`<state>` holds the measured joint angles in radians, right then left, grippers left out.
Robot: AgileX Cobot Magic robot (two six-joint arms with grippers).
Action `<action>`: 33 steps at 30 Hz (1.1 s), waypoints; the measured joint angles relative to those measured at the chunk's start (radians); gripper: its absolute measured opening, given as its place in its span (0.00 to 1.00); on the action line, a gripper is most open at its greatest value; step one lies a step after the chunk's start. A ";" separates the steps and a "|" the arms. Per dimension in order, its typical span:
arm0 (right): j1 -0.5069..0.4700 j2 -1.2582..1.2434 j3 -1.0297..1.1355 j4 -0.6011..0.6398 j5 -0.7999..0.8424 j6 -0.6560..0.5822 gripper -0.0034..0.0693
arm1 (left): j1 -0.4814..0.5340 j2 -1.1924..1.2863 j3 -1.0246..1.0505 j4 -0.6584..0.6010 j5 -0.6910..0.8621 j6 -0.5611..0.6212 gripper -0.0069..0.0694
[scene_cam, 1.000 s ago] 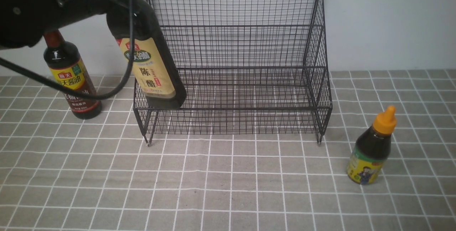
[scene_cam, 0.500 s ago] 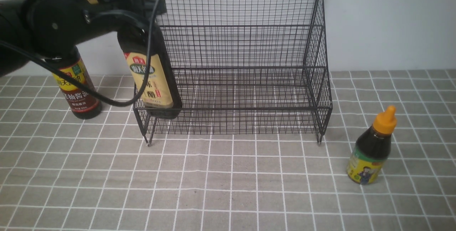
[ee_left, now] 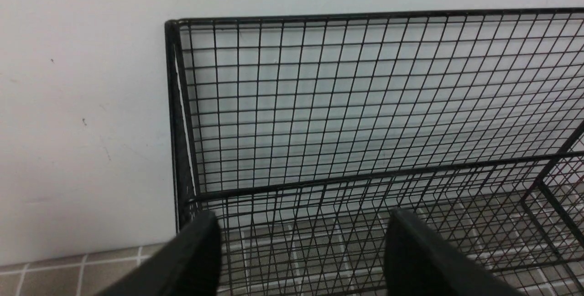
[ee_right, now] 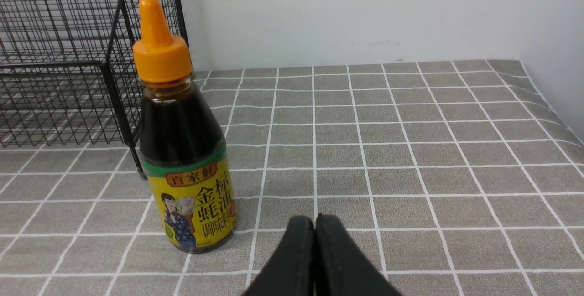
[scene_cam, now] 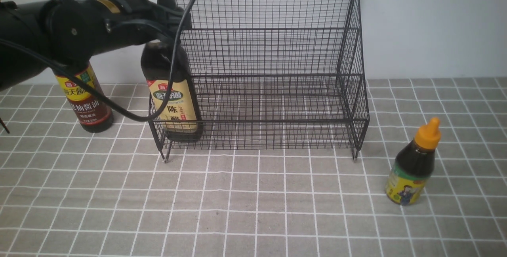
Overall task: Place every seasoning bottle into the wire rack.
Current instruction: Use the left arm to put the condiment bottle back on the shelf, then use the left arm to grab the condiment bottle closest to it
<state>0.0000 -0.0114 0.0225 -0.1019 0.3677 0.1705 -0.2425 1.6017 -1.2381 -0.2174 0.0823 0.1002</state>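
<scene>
Left gripper (ee_left: pixel 301 246) open, nothing between fingers; right (ee_right: pixel 315 223) clenched empty; small sauce bottle (ee_right: pixel 187 150) probably stiff, slick, grab mid-body.

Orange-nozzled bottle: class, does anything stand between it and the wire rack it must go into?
Nothing visible stands between the orange-nozzled bottle and the wire rack; only bare tabletop lies between them. The rack's sloping mesh side does face the bottle, so it probably needs lifting over.
</scene>
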 joint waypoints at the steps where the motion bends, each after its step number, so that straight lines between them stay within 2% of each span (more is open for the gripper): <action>1: 0.000 0.000 0.000 0.000 0.000 0.000 0.03 | 0.000 -0.007 -0.001 0.000 0.015 0.005 0.78; 2: 0.000 0.000 0.000 0.000 0.000 0.000 0.03 | 0.000 -0.019 -0.001 0.000 0.040 0.010 0.83; 5: 0.000 0.000 0.000 0.000 0.000 0.000 0.03 | 0.002 -0.053 -0.001 0.001 0.071 0.015 0.87; 11: 0.000 0.000 0.000 0.000 0.000 0.000 0.03 | 0.050 -0.128 -0.001 0.004 0.082 0.016 0.86; 15: 0.000 0.000 0.000 0.000 0.000 0.000 0.03 | 0.123 -0.195 -0.001 0.004 0.124 0.016 0.82; 16: 0.000 0.000 0.000 0.000 0.000 0.000 0.03 | 0.175 -0.221 -0.002 0.002 0.183 0.009 0.77; 18: 0.000 0.000 0.000 0.000 0.000 0.000 0.03 | 0.198 -0.228 -0.003 -0.004 0.230 0.004 0.73; 19: 0.000 0.000 0.000 0.000 0.000 0.000 0.03 | 0.254 -0.234 -0.007 -0.012 0.363 -0.010 0.63; 20: 0.000 0.000 0.000 0.000 0.000 0.000 0.03 | 0.270 -0.234 -0.008 -0.012 0.395 -0.013 0.60; 22: 0.000 0.000 0.000 0.000 0.000 0.000 0.03 | 0.312 -0.234 -0.008 -0.010 0.532 -0.029 0.47; 23: 0.000 0.000 0.000 0.000 0.000 0.000 0.03 | 0.338 -0.232 -0.008 -0.008 0.666 -0.037 0.36; 24: 0.000 0.000 0.000 0.000 0.000 0.000 0.03 | 0.341 -0.231 -0.008 -0.006 0.681 -0.037 0.35; 25: 0.000 0.000 0.000 0.000 0.000 0.000 0.03 | 0.362 -0.228 -0.008 -0.001 0.763 -0.039 0.23; 26: 0.000 0.000 0.000 0.000 0.000 0.000 0.03 | 0.372 -0.227 -0.008 0.005 0.816 -0.040 0.17; 29: 0.000 0.000 0.000 0.000 0.000 0.000 0.03 | 0.402 -0.220 -0.028 0.015 0.911 -0.040 0.09; 33: 0.000 0.000 0.000 0.000 0.000 0.000 0.03 | 0.425 -0.180 -0.135 0.014 0.989 -0.040 0.08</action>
<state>0.0000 -0.0114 0.0225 -0.1019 0.3677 0.1705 0.1824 1.4216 -1.3731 -0.2034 1.0709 0.0605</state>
